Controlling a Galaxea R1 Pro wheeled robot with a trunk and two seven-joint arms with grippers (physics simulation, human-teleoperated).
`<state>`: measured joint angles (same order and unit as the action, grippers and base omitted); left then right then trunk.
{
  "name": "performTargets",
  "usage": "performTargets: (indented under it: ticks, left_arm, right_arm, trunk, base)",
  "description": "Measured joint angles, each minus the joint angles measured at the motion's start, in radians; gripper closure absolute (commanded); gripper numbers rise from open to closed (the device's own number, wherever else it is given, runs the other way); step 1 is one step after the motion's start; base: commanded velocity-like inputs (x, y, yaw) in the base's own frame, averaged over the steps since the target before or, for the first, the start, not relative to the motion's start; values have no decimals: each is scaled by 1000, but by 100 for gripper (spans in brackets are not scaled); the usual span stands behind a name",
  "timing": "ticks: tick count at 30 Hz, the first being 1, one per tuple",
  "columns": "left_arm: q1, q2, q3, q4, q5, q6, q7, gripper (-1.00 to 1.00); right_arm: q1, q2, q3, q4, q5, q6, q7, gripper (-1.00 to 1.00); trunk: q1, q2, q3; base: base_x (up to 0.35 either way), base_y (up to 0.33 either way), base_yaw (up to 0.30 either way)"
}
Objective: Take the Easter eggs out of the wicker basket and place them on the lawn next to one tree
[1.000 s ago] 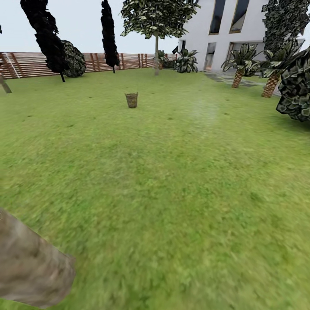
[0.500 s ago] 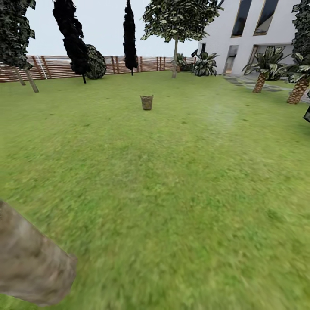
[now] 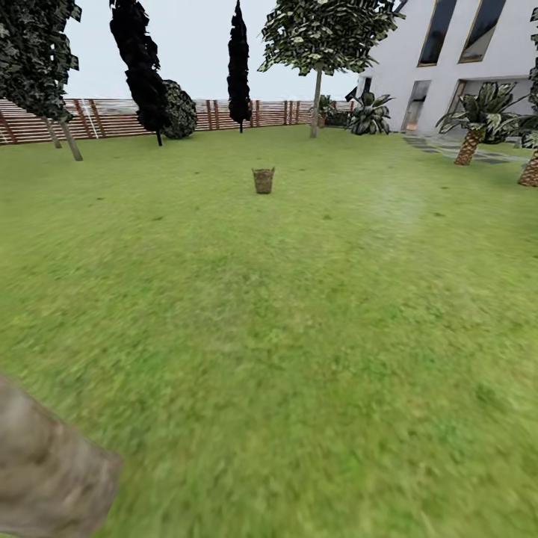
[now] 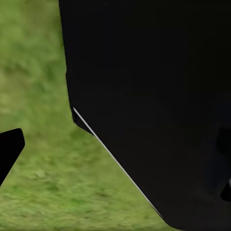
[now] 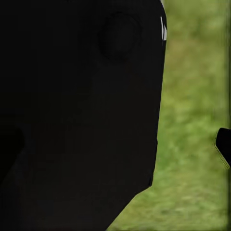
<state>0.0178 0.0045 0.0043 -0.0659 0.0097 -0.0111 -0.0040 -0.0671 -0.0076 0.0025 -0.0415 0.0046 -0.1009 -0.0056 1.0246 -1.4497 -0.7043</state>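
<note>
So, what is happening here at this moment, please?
Nothing is being handled. The robot stands on the lawn of a fenced garden, facing the wicker basket, which sits far ahead on the grass. Whether eggs are inside is too small to tell. A pale tree trunk is close at the robot's left.

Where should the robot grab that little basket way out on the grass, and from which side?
Probably by its top rim, coming from above. The wicker basket stands upright on the lawn with its open mouth facing up and nothing beside it, so the rim is free all around. It is far away and small here, so finer details, such as a handle, cannot be made out.
</note>
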Motion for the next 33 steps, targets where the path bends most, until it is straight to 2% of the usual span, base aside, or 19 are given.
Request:
performTargets:
  ticks: [18,33]
  left_arm:
    - [0,2,0,0,0,0,1,-100]
    - [0,2,0,0,1,0,1,-100]
  right_arm:
    - [0,0,0,2,1,1,0,-100]
    - [0,3,-1,4,-3,1,0,-100]
  trunk:
    - [0,0,0]
    - [0,0,0]
  base:
    - [216,-165,0]
    - [16,-4,0]
